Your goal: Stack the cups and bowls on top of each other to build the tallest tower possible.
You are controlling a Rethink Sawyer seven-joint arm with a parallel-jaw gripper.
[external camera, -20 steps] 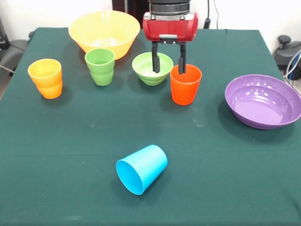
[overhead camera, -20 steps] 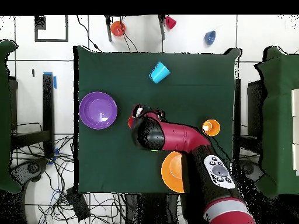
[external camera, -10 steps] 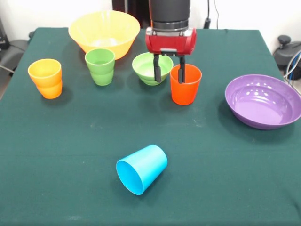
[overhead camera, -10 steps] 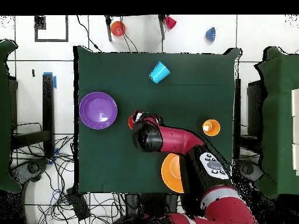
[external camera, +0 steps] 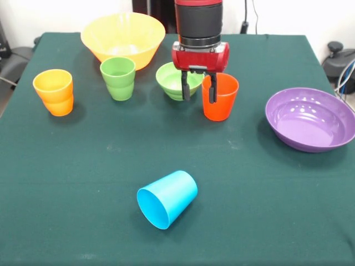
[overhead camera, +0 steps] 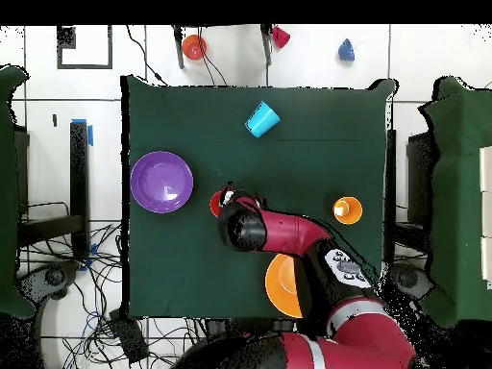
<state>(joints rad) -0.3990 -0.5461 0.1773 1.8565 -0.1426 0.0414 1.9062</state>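
Note:
My gripper is open and low, its two fingers both outside the upright orange cup. One finger hangs at the cup's front, the other over the light green bowl beside it. A green cup and a yellow-orange cup stand upright to the left. Behind them sits the large yellow bowl. The purple bowl rests at the right. A light blue cup lies on its side near the front. Nothing stands on anything else.
In the overhead view my arm covers the green bowl and most of the orange cup. The purple bowl and light blue cup show on the green table. Three small coloured things lie on the floor beyond it.
The gripper has come down from above the orange cup until one finger is against the outside of the cup's front. The other cups and bowls have not moved.

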